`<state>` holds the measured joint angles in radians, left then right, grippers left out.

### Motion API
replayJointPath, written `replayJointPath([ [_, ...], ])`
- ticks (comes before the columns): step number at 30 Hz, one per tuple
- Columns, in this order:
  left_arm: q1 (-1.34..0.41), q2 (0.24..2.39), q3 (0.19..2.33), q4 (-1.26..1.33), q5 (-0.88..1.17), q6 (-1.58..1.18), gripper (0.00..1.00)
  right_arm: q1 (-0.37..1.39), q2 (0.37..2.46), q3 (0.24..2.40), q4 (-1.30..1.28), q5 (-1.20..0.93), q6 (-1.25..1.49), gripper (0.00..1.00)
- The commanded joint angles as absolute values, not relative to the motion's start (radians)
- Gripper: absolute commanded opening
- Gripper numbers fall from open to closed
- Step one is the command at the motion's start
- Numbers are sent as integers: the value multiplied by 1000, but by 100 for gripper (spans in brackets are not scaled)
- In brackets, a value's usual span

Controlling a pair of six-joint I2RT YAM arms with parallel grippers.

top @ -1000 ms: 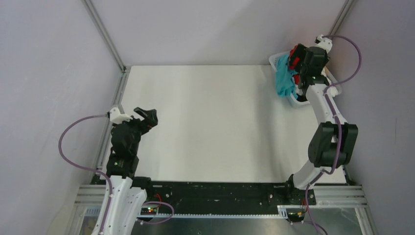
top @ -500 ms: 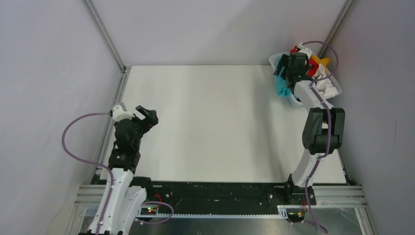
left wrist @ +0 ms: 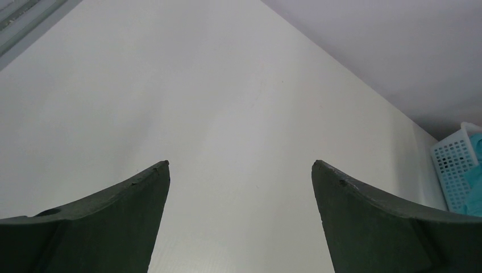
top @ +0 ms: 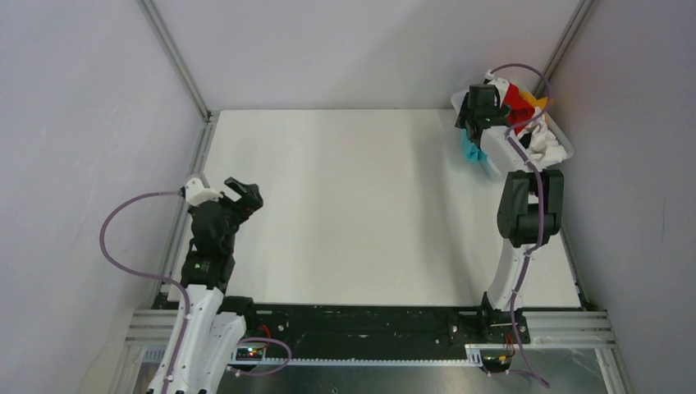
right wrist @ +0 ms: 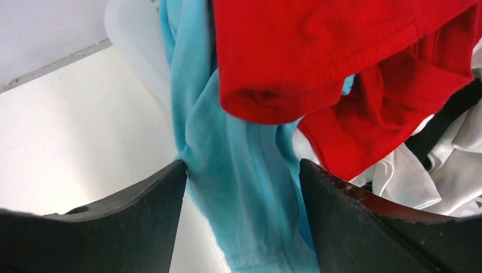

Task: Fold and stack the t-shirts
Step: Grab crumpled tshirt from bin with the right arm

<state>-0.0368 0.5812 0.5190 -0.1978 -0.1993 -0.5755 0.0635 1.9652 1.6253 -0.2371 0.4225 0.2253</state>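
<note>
Teal cotton is what I am after: the teal t-shirt (right wrist: 244, 187) hangs out over the left wall of the white perforated basket (left wrist: 452, 170), which sits at the far right corner of the bench (top: 361, 205). Its loose end drapes down outside the basket, so I judge it the easiest piece to draw out first. The right tool (right wrist: 241, 165) sits at that hanging fold, jaws spread with one finger on either side of the cloth. I see no crease or pinch in the fabric, so I read it as not gripped yet. The red t-shirt (right wrist: 318, 62) lies across the upper part of the teal one, touching it. The white-and-black t-shirt (right wrist: 443, 148) is bundled just beside the red, and a yellow-orange one (top: 539, 101) shows at the basket's far side. Risk, as I read it: because red rests on teal, a pull may drag both out. The left tool (left wrist: 240, 165) hovers over the bench at the near left, jaws spread wide and holding nothing. My guess is that it waits there to take a corner once a shirt is laid flat. No shirt is folded or stacked; all four are in or on the basket.
</note>
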Motion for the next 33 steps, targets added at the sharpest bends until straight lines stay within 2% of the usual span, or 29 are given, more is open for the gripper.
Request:
replayJointPath([
  [1,-32,562,511,-192,-224,-554,98,62,2016,1703,-280,500,200,74],
  [4,-32,560,512,-194,-228,-554,98,62,2022,1703,-263,491,199,57],
  [5,-32,561,512,-196,-227,-553,98,62,2022,1702,-259,489,199,56],
  [7,-32,561,513,-198,-227,-551,98,63,2017,1703,-252,489,200,46],
  [10,-32,560,513,-202,-230,-549,98,62,1994,1705,-237,486,197,27],
  [12,-32,559,514,-204,-230,-548,98,62,1970,1713,-231,484,185,19],
  [13,-31,559,514,-205,-230,-548,98,62,1960,1718,-230,481,170,5],
  [14,-32,558,513,-205,-231,-549,98,62,1939,1726,-229,467,160,1],
  [22,-32,568,512,-206,-234,-554,98,42,1797,1774,-182,472,73,0],
  [33,-32,575,514,-206,-237,-556,98,-48,1795,2059,-238,454,50,0],
])
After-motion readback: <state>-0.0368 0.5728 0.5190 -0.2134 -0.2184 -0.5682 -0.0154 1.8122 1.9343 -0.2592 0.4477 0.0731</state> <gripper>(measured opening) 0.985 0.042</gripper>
